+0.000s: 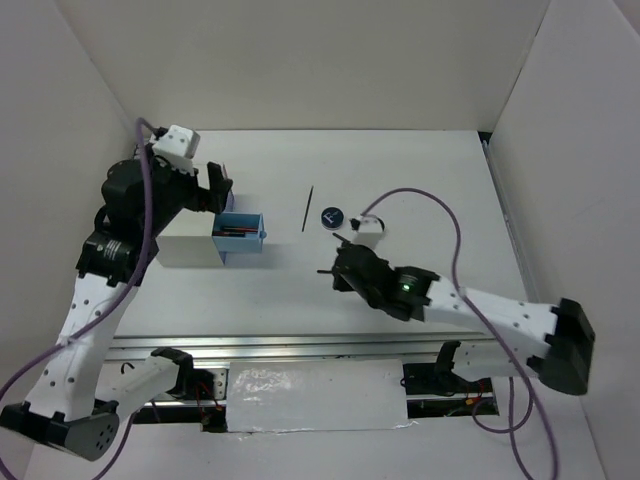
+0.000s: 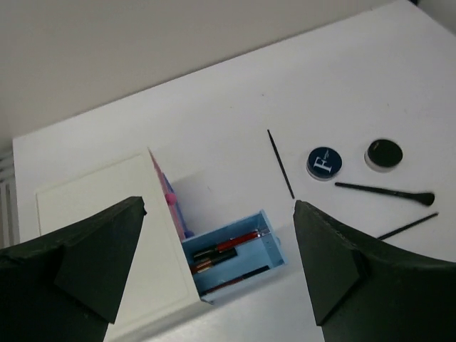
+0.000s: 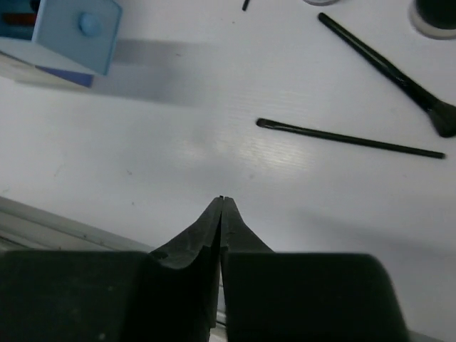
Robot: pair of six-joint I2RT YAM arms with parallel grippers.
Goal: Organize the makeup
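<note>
The right gripper is fully closed, empty, near the thin black liner brush lying on the white table. Open jaws, straddle its shaft crosswise, descend squarely. The left gripper, spread wide and empty, hovers over the open blue plastic drawer.

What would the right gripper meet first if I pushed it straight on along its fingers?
Probably bare table: the shut right gripper points at white surface just beside the tip of the thin black brush; the blue drawer sits well off that line. Depth is unclear, so it might graze that brush.
</note>
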